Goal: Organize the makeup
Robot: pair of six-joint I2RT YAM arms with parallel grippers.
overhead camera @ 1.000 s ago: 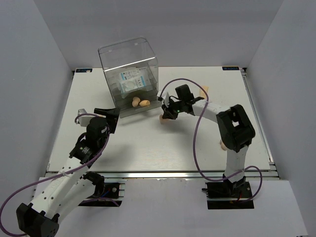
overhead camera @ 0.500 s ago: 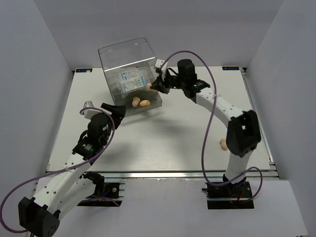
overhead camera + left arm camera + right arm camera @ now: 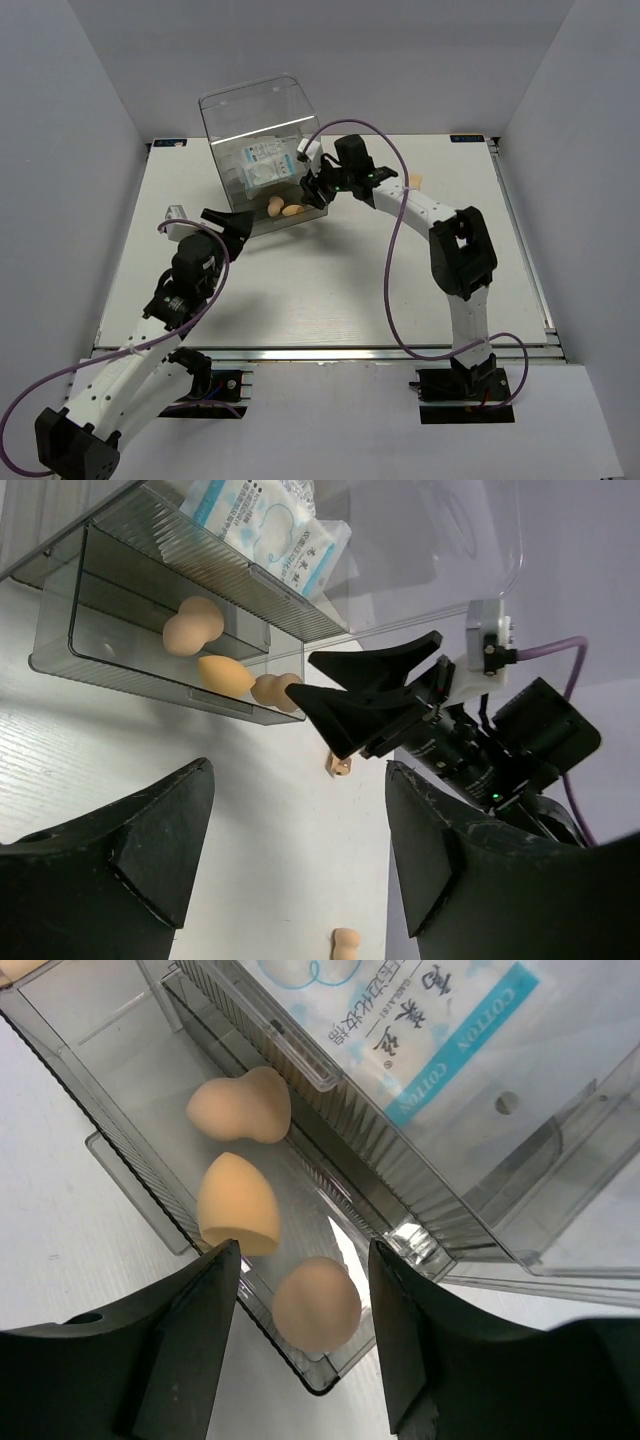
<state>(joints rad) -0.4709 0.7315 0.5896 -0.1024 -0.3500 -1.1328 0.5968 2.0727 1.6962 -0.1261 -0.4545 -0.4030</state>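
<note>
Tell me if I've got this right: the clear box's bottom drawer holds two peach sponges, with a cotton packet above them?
Not quite: the drawer holds three sponges, not two, as the right wrist view shows. The cotton packet does lie above them.

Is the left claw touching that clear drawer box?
Apart. In the left wrist view, bare white table shows between the open left gripper and the clear drawer box.

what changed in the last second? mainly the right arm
The right gripper carried a sponge from the middle of the table to the lower drawer and opened its jaws; the sponge now lies there beside two other sponges. The left gripper edged slightly toward the clear box, jaws open throughout. Box and packets unmoved.
</note>
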